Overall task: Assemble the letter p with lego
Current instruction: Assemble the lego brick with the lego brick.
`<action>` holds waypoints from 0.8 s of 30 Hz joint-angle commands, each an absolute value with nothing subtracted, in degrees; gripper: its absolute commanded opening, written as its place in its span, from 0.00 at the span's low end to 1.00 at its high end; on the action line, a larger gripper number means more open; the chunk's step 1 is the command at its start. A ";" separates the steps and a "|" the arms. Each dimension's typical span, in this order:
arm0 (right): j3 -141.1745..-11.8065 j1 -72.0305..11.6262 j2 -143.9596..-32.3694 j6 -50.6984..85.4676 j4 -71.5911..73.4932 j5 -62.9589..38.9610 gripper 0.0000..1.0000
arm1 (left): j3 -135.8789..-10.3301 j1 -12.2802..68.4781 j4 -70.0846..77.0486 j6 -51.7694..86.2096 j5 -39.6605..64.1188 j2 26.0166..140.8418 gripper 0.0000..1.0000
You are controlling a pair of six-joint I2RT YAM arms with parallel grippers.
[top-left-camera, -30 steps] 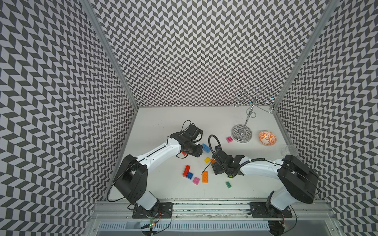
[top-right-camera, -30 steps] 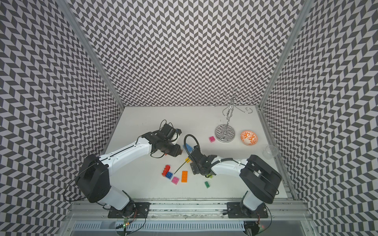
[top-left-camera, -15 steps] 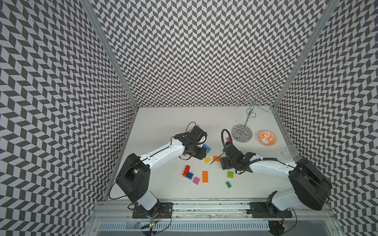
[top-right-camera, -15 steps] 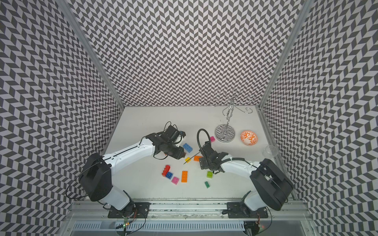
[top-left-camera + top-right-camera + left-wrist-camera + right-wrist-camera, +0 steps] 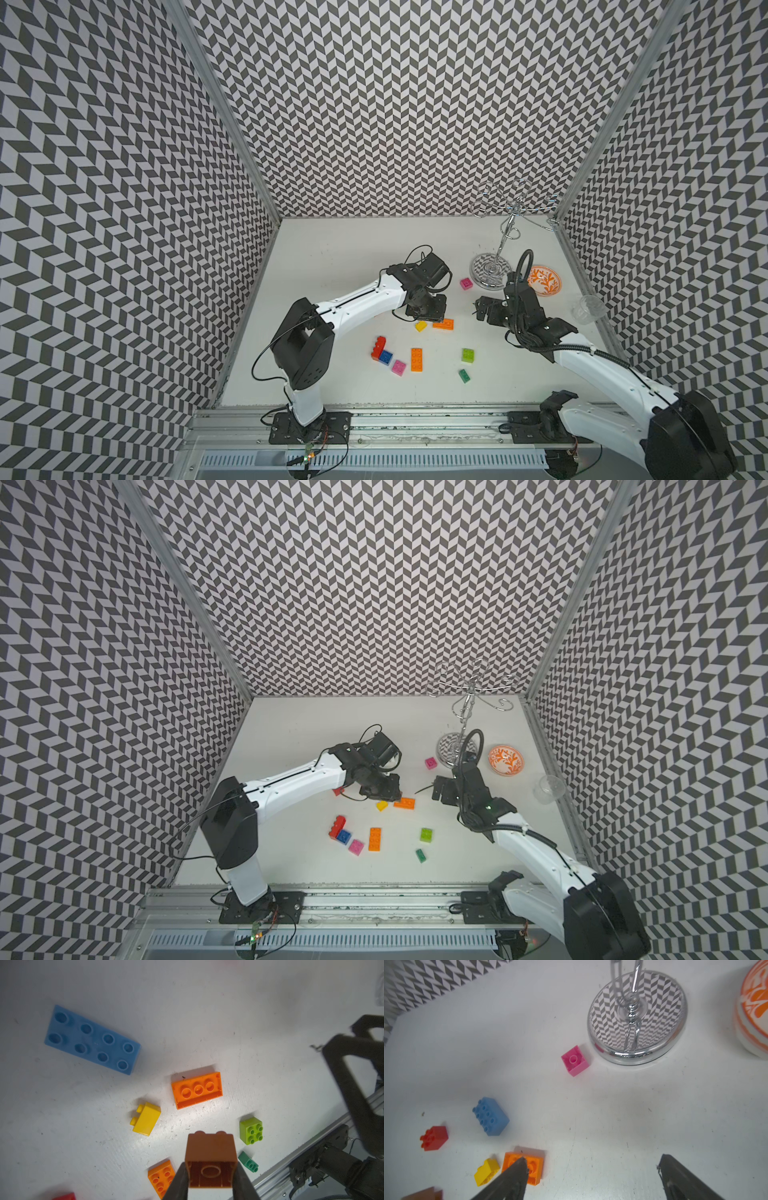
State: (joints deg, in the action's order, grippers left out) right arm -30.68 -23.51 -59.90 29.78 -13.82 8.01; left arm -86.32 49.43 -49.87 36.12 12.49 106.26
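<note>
White tabletop (image 5: 332, 257), scattered lego (image 5: 417, 359); your left gripper (image 5: 209, 1177) clamps a brown brick (image 5: 209, 1147) beside the yellow brick (image 5: 146, 1119); your right gripper (image 5: 591, 1159) gapes empty near the pink brick (image 5: 575, 1060).

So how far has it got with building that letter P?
Barely begun. Nothing reads as a P yet: the bricks lie scattered on the table, only the red brick and blue brick side by side. In hand: the left gripper is shut on a brown brick; the right gripper is open, empty. Left: nearly the whole letter.
</note>
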 commanded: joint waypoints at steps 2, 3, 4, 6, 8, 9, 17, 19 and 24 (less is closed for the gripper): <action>-26.80 -21.32 -55.20 32.39 -8.56 7.11 0.99 | -96.73 52.27 -63.86 42.10 10.66 116.12 0.04; -26.20 -21.02 -54.12 32.67 -8.44 7.16 0.99 | -99.06 52.38 -66.16 42.03 9.98 118.24 0.03; -25.75 -20.69 -53.06 32.82 -8.40 6.91 0.99 | -101.01 52.38 -67.91 42.10 8.66 120.07 0.03; -24.99 -20.27 -51.58 32.82 -8.42 6.44 0.99 | -104.46 52.34 -70.37 42.25 6.09 122.49 0.04; -24.41 -20.09 -50.57 32.88 -8.55 6.50 0.99 | -108.44 52.27 -73.05 42.74 3.19 124.87 0.04; -24.03 -20.09 -50.17 33.01 -8.44 6.34 0.99 | -110.28 52.22 -74.04 42.97 2.33 125.99 0.05; -23.09 -19.86 -49.75 33.04 -7.52 5.02 0.99 | -119.42 51.91 -77.56 42.45 0.00 132.17 0.04; -22.78 -19.91 -49.79 32.96 -7.18 5.05 0.99 | -119.74 51.60 -77.61 42.10 0.04 132.74 0.05; -22.59 -19.86 -50.01 32.95 -6.54 4.50 0.99 | -120.34 50.98 -77.51 41.53 1.27 133.77 0.05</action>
